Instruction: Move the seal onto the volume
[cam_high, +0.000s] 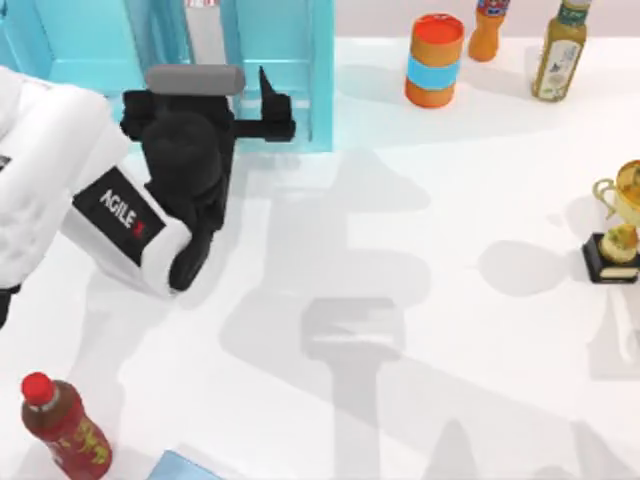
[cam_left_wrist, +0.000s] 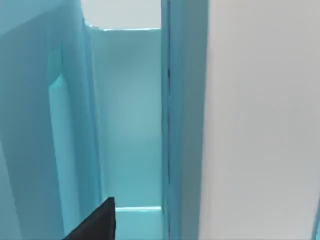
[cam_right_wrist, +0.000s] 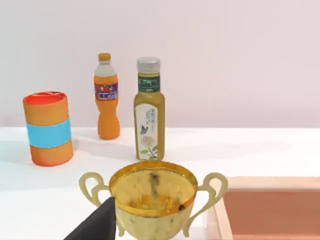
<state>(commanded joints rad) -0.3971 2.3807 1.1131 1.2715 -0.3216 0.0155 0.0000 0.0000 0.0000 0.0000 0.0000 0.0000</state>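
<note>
White tabletop (cam_high: 420, 250) is stretching out pale and glossy under the overhead camera, shadows of both arms lying across its middle. At the far left, the left gripper (cam_high: 262, 108) is pushing up against the light-blue shelf unit (cam_high: 290, 60), black fingers pointing toward its open bay; its wrist camera is staring straight into that bay, one dark fingertip (cam_left_wrist: 97, 222) poking in low. Whether those fingers are spread or pinched on something, I cannot tell. The seal isn't showing itself, and neither is the full volume, so my guess is the arm is reaching into the shelf because the seal is sitting somewhere inside. Over on the right, the right arm is idling beside the gold trophy (cam_high: 618, 225), a dark fingertip (cam_right_wrist: 97, 225) just nosing in beside the cup; its grip state is unclear too. An orange canister (cam_high: 434, 60), an orange bottle (cam_high: 488, 25) and a green bottle (cam_high: 558, 50) are lining the back edge, a red-capped bottle (cam_high: 62, 425) standing near front left.
</note>
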